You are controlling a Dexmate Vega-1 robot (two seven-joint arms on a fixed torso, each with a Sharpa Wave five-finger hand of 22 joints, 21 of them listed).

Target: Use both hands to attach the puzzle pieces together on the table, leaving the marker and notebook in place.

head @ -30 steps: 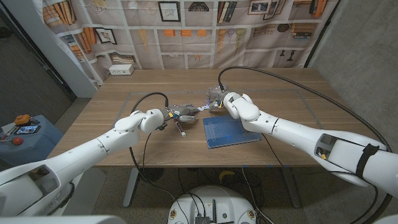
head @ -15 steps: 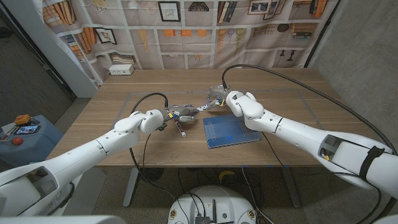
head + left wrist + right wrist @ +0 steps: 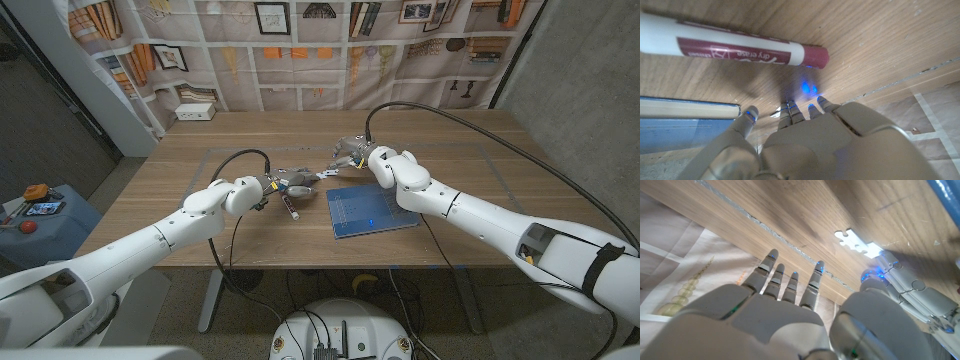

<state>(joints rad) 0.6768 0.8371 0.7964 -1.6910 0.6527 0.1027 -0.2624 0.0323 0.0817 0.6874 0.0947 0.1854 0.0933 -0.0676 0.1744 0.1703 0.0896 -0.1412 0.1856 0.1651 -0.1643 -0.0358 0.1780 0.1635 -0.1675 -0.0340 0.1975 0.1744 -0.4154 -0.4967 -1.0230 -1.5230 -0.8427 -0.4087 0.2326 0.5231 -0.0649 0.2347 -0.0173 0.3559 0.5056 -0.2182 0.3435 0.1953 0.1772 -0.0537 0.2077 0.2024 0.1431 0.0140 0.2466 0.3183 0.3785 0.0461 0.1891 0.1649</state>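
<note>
**Pieces not yet visibly joined, hands meeting at mid-table**

Both arms reach in toward the middle of the wooden table (image 3: 180, 180). The left hand (image 3: 283, 183) and the right hand (image 3: 350, 155) sit close together, with a pale strip between them that I take to be the puzzle pieces (image 3: 322, 174). From the head view it is too small to say whether they are locked together.

The right wrist view is clearer on one point: a white puzzle piece (image 3: 856, 241) lies on the wood, just beside a fingertip (image 3: 880, 260) of the other hand. I see only the one knobbed outline, so I'd judge the joining is not finished, or at least not confirmed.

The right hand's fingers are spread and hold nothing there. The left hand is open, not pinching the piece but at most touching it.

The marker (image 3: 735, 46) lies on the table by the left hand, and the blue notebook (image 3: 370, 210) sits flat near the right forearm. What remains is pressing the pieces together.
</note>
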